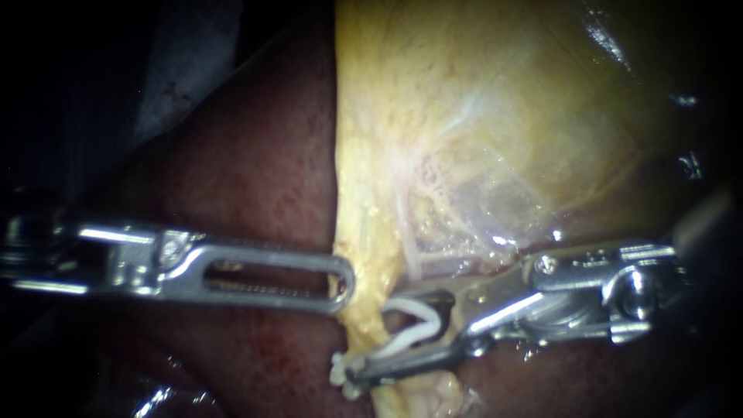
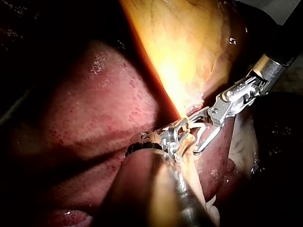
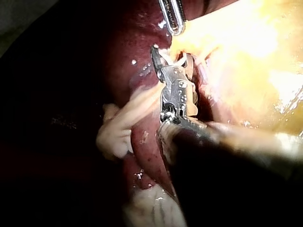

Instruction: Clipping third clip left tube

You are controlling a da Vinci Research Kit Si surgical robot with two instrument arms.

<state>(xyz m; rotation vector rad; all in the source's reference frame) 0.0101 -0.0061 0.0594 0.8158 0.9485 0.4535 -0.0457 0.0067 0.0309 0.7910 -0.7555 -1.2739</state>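
Nearest us, the right instrument (image 1: 368, 338) has its hand spread wide yet bearing from both sides on the white clip (image 1: 410, 337). The clip's open legs sit at the yellow tube (image 1: 362, 310) below the gallbladder (image 1: 480, 116), though I can't quite make out whether the tube lies fully inside them. Just beyond, the left instrument (image 1: 340, 280) has its hand clamped on the gallbladder's yellow edge, against the dark red liver (image 1: 255, 170). The danger: close with the tube half in and the clip bites only part of it or slides off, and a slip of that left hold lets the tube sag clear.
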